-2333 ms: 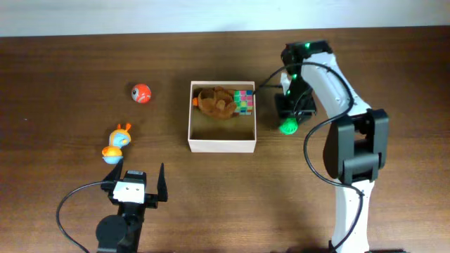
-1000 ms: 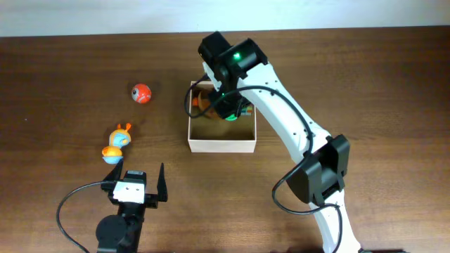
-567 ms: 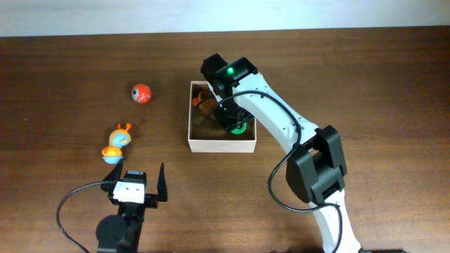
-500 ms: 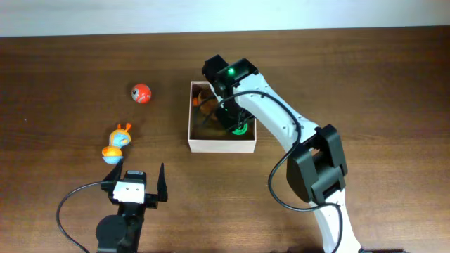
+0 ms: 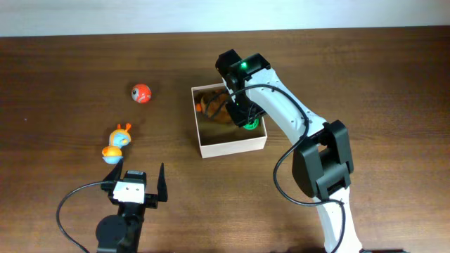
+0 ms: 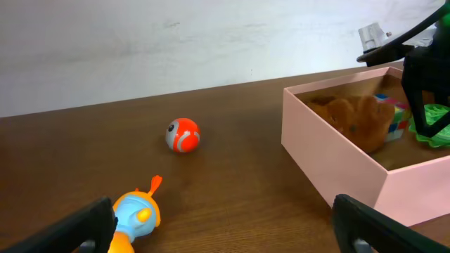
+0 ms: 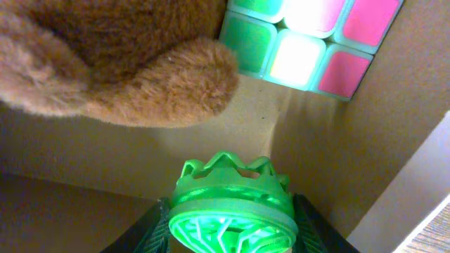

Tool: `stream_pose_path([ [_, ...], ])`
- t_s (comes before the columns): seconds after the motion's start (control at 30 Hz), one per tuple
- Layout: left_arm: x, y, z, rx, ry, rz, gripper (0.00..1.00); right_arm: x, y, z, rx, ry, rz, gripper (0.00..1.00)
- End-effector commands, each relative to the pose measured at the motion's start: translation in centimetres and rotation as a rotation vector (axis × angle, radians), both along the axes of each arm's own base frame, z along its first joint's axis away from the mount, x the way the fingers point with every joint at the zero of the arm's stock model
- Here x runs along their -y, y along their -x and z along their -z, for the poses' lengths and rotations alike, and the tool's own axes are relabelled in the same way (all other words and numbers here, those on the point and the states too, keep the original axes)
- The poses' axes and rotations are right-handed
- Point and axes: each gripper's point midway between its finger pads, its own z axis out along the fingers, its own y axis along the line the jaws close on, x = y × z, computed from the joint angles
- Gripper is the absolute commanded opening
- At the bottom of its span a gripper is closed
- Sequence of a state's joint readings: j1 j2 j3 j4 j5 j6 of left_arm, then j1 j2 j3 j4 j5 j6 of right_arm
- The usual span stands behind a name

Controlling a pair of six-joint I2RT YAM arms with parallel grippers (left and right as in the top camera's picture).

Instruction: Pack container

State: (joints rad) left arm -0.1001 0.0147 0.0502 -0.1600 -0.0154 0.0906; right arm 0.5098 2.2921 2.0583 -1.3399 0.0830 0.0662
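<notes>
The container (image 5: pixel 233 148), a shallow white-walled box with a tan inside, sits skewed at mid-table. In it lie a brown plush (image 5: pixel 213 105) and a pastel puzzle cube (image 7: pixel 309 35). My right gripper (image 5: pixel 247 121) reaches down into the container's right side, shut on a green ribbed toy (image 7: pixel 230 204) that fills the gap between its fingers (image 7: pixel 152 228). The toy hangs just above the tan floor, beside the plush (image 7: pixel 105 63) and the cube. My left gripper (image 5: pixel 138 177) rests open near the front left edge, holding nothing.
A red ball (image 5: pixel 140 93) lies far left of the container. A blue-and-orange snail toy (image 5: pixel 116 143) lies just ahead of the left gripper, close to its left finger (image 6: pixel 84 225). The container's wall (image 6: pixel 337 169) stands to the left gripper's right.
The right arm carried the green toy from the table right of the container into it. In the last half second the container slid right and turned a little.
</notes>
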Motion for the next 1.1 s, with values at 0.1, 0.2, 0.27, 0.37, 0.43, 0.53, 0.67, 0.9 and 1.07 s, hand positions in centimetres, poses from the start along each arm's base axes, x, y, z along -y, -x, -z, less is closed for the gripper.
stream_pose_path([
  [0.1, -0.1, 0.0, 0.0, 0.008, -0.019, -0.003, 0.99, 0.4, -0.1, -0.1, 0.011, 0.020, -0.010, 0.41],
  [0.2, -0.1, 0.0, 0.0, 0.008, -0.019, -0.003, 0.99, 0.4, -0.1, -0.1, 0.012, 0.020, -0.010, 0.48],
  [0.27, -0.1, 0.0, 0.0, 0.008, -0.019, -0.003, 0.99, 0.4, -0.1, -0.1, 0.012, 0.020, -0.010, 0.58],
  [0.37, -0.1, 0.0, 0.0, 0.008, -0.019, -0.003, 0.99, 0.4, -0.1, -0.1, 0.012, 0.020, -0.010, 0.63],
  [0.43, -0.1, 0.0, 0.0, 0.008, -0.019, -0.003, 0.99, 0.4, -0.1, -0.1, 0.012, 0.020, -0.010, 0.63],
  [0.53, -0.1, 0.0, 0.0, 0.008, -0.019, -0.003, 0.99, 0.3, -0.1, -0.1, 0.011, 0.018, -0.011, 0.63],
  [0.67, -0.1, 0.0, 0.0, 0.008, -0.019, -0.003, 0.99, -0.2, 0.3, -0.6, -0.011, -0.014, -0.011, 0.64],
  [0.9, -0.1, 0.0, 0.0, 0.008, -0.019, -0.003, 0.99, -2.3, 2.7, -2.4, -0.081, -0.063, -0.046, 0.63],
  [1.07, -0.1, 0.0, 0.0, 0.008, -0.019, -0.003, 0.99, -4.8, 4.8, -2.5, -0.098, -0.055, -0.139, 0.63],
])
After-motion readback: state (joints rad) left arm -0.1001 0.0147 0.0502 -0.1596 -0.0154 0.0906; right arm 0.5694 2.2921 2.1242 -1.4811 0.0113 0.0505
